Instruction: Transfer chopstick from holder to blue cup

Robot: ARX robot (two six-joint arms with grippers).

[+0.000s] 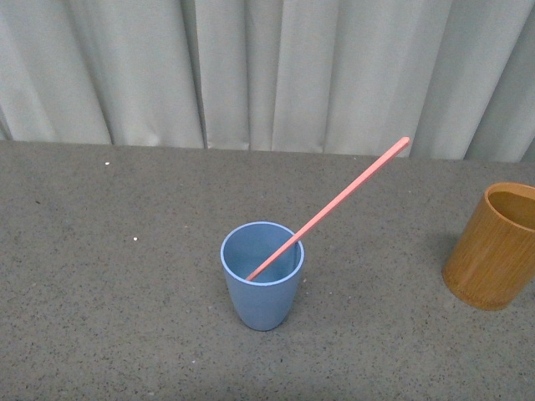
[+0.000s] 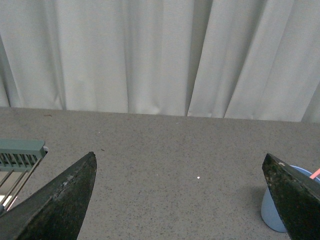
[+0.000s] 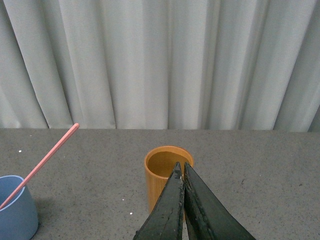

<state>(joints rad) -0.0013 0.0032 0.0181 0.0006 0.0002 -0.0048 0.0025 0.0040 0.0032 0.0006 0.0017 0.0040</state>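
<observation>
- Inside blue cup [image 1: 262,288]: chopstick [image 1: 334,204] leaning on rim; transfer appears done
- holder [image 1: 493,247] empty, well apart
- left gripper [image 2: 182,200] spread wide, holding nothing; right gripper [image 3: 183,200] closed, holding nothing

The left hand [image 2: 180,200] shows two broad, wedge-shaped fingers [image 2: 60,200], black with a rough, faintly speckled surface and pale scuffing along the edges. The right hand [image 3: 184,172] has narrow fingers [image 3: 170,210] of the same dark, tapering make.
</observation>
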